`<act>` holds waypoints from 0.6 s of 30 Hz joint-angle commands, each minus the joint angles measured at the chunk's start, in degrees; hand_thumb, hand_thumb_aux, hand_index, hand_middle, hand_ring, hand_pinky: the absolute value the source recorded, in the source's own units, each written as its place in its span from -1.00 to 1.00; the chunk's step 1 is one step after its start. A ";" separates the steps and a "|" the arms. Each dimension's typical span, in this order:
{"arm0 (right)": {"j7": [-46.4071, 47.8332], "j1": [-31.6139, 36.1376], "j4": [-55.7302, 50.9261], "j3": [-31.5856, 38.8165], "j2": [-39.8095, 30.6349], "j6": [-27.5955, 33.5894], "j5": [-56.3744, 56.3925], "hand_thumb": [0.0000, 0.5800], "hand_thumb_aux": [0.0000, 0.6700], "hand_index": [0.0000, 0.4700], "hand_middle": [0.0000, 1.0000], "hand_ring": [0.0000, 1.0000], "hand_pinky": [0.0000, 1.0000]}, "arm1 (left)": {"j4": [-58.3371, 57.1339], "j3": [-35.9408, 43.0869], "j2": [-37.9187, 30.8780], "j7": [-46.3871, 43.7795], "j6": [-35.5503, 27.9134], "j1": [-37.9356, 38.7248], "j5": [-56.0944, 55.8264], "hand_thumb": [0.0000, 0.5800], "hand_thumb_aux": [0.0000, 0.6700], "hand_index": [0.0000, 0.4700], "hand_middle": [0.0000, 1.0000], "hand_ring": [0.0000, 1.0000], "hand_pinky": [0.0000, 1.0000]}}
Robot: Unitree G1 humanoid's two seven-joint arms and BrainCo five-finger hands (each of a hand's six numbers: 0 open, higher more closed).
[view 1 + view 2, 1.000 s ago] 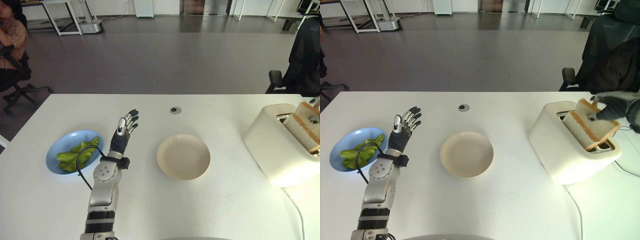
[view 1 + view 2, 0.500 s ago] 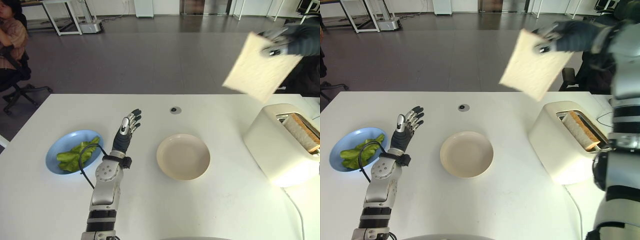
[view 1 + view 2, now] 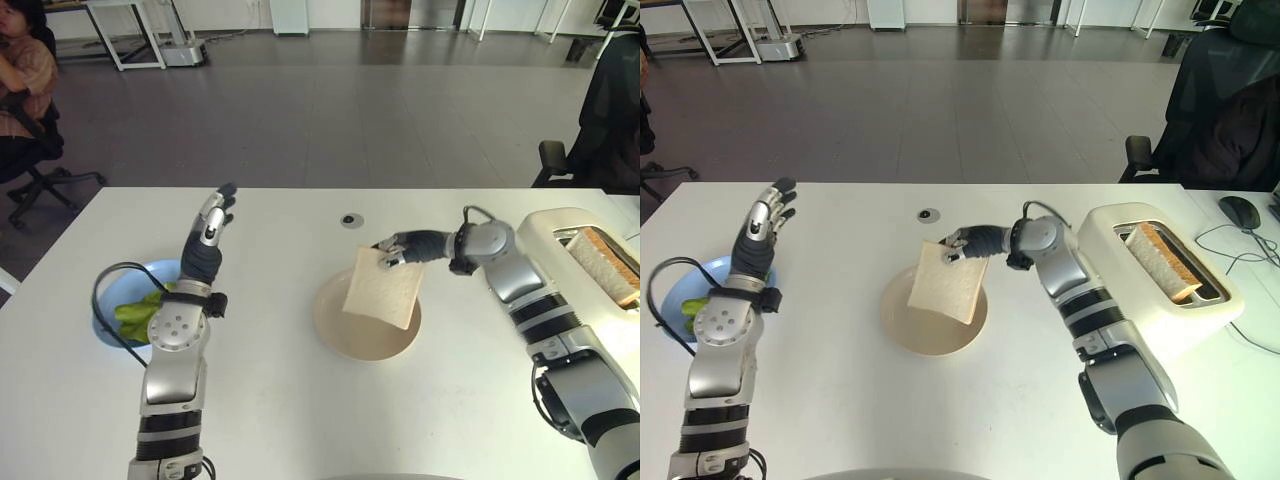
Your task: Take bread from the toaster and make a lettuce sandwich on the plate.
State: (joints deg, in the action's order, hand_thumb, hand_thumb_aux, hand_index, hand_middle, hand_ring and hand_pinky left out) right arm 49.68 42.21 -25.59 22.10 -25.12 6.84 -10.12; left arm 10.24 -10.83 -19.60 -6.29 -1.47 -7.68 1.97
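Fingers (image 3: 392, 250) of right hand (image 3: 415, 243) clamped on top corner of bread slice (image 3: 383, 290) at frame centre. Slice hangs tilted over cream plate (image 3: 368, 350), contact with plate unclear; likely held so for laying flat as sandwich base. Slice square, pale, soft crumb, thin crust. Plate round, shallow, glossy.

Left hand (image 3: 205, 240) raised at left, its fingers straight and apart, holding nothing, above blue plate (image 3: 108, 300) of crinkled green lettuce (image 3: 135, 320); probably poised for next layer.

White rounded toaster (image 3: 1135, 310) at right, second slice (image 3: 1160, 262) upright in slot. Counter (image 3: 300, 400) white, smooth.
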 commanded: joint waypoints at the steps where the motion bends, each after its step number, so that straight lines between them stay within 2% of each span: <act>1: -0.96 -2.82 -4.16 2.18 1.69 -2.11 -2.07 1.00 1.00 1.00 -1.00 -1.00 -1.00 | 0.74 -1.07 -4.91 0.85 -1.29 -1.31 5.60 -1.00 -1.00 -1.00 -1.00 -1.00 -1.00; 3: -0.73 -3.53 -5.09 2.43 2.93 -2.17 -1.74 1.00 1.00 1.00 -1.00 -1.00 -1.00 | 0.48 -0.96 -7.85 1.17 -1.79 -1.46 9.53 -1.00 -1.00 -1.00 -1.00 -1.00 -1.00; 7: -1.31 -4.98 -5.91 4.35 3.92 -4.16 -3.70 1.00 1.00 1.00 -1.00 -1.00 -1.00 | -0.48 1.18 -17.15 2.29 -2.29 -0.08 24.71 -1.00 -1.00 -1.00 -1.00 -1.00 -1.00; 8: -1.87 -4.88 -6.40 4.97 3.73 -5.17 -4.65 0.86 0.47 0.47 -1.00 -1.00 -1.00 | -0.69 1.61 -19.06 2.89 -2.18 0.37 28.28 -1.00 -1.00 -1.00 -1.00 -1.00 -1.00; 9: -2.50 -4.73 -6.84 5.49 3.44 -6.26 -5.55 0.54 0.04 0.04 -1.00 -1.00 -1.00 | -0.92 2.43 -21.46 3.68 -2.39 0.93 33.08 -1.00 -1.00 -1.00 -1.00 -1.00 -1.00; 10: -2.80 -4.65 -7.06 5.95 2.86 -7.18 -6.41 -1.00 -1.00 -1.00 -1.00 -1.00 -1.00 | -1.62 3.35 -23.80 4.41 -2.49 1.18 37.49 -1.00 -1.00 -1.00 -1.00 -1.00 -1.00; 11: -2.96 -4.66 -6.93 6.35 2.16 -8.42 -7.28 -1.00 -1.00 -1.00 -1.00 -1.00 -1.00 | -2.14 4.56 -26.40 5.22 -3.28 1.62 43.37 -1.00 -1.00 -1.00 -1.00 -1.00 -1.00; 14: -3.27 -4.41 -4.96 5.97 0.45 -10.63 -8.35 -1.00 -1.00 -1.00 -1.00 -1.00 -1.00 | -2.96 6.08 -30.16 5.98 -4.56 2.66 52.04 -1.00 -1.00 -1.00 -1.00 -1.00 -1.00; 18: -2.33 -1.42 1.30 2.36 -1.66 -9.69 -7.02 -1.00 -1.00 -1.00 -1.00 -1.00 -1.00 | -5.25 7.09 -32.72 5.61 -4.71 3.90 56.25 -1.00 -1.00 -1.00 -1.00 -1.00 -1.00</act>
State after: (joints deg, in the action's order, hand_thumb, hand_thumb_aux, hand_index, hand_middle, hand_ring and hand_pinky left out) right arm 46.79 39.16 -26.80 26.24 -25.76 -3.85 -17.48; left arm 6.15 -4.85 -50.82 -0.22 -6.30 -4.85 56.80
